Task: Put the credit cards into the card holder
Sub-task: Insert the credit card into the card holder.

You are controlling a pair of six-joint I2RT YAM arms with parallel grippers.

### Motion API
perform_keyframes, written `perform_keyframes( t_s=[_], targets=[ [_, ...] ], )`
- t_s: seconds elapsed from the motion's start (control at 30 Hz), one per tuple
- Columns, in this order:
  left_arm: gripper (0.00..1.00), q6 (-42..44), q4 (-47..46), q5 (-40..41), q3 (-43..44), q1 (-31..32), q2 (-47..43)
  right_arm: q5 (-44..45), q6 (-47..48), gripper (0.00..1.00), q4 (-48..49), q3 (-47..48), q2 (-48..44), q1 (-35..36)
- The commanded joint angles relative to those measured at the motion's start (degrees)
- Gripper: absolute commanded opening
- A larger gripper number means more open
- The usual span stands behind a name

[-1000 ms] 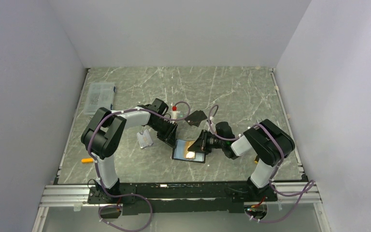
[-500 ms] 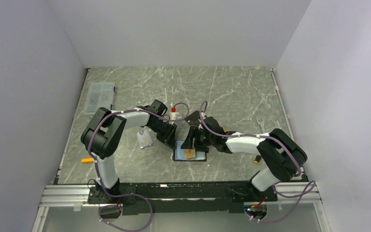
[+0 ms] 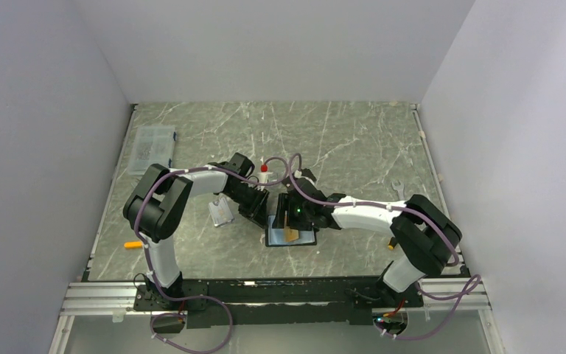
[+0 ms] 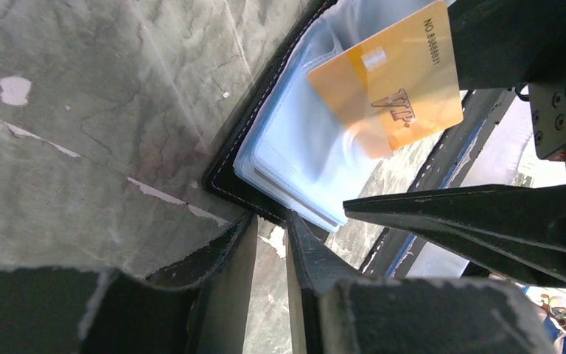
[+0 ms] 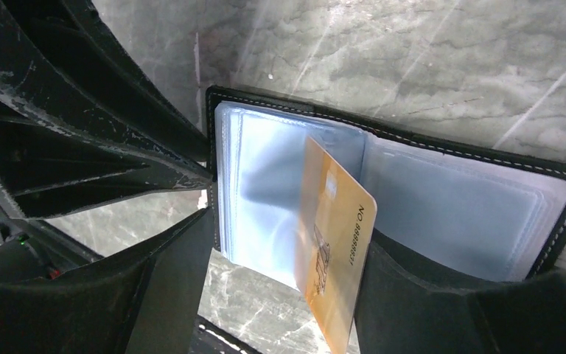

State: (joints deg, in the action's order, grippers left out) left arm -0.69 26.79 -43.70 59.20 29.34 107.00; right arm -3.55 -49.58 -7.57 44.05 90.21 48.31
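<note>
The card holder (image 3: 304,239) lies open on the table, its clear pockets (image 5: 442,199) facing up. An orange credit card (image 5: 335,243) stands tilted with one end in a pocket of the left-hand stack (image 4: 302,162). My right gripper (image 5: 287,228) is open astride the card, which leans on the inner face of one finger (image 5: 413,295). My left gripper (image 4: 273,217) has its jaws a narrow gap apart with bare table showing between them. Its tips rest against the holder's black stitched edge (image 4: 225,181). No other credit card is in view.
A clear plastic box sits at the back left. A small clear sleeve (image 3: 221,212) lies left of the left gripper, a red-capped white bottle (image 3: 265,171) stands behind it, and a wrench (image 3: 399,189) lies to the right. A small orange item (image 3: 133,244) lies front left.
The right arm turned above the holder and its jaws opened, letting go of the orange card, which now stands in a pocket. The left arm stayed put.
</note>
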Motion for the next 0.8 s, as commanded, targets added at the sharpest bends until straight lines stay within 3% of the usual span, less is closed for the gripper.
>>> perform_keyframes(
  t_s=[0.0,0.23,0.57,0.77],
  targets=[
    [0.28,1.13,-0.6,1.53,-1.33,0.54,1.8,10.74,4.0,0.68,-19.71,-2.36,1.85,-0.39],
    [0.27,1.07,0.29,1.43,0.21,0.53,2.59,8.29,4.51,0.72,-16.97,-4.4,-1.86,-1.65],
    [0.26,1.16,1.03,1.92,1.09,0.53,2.41,10.79,4.75,0.71,-20.82,-3.32,-3.49,-1.65],
    [0.26,0.09,0.06,0.28,0.96,0.58,2.23,13.18,1.67,0.7,-24.53,-0.09,-0.56,3.32]
  ],
)
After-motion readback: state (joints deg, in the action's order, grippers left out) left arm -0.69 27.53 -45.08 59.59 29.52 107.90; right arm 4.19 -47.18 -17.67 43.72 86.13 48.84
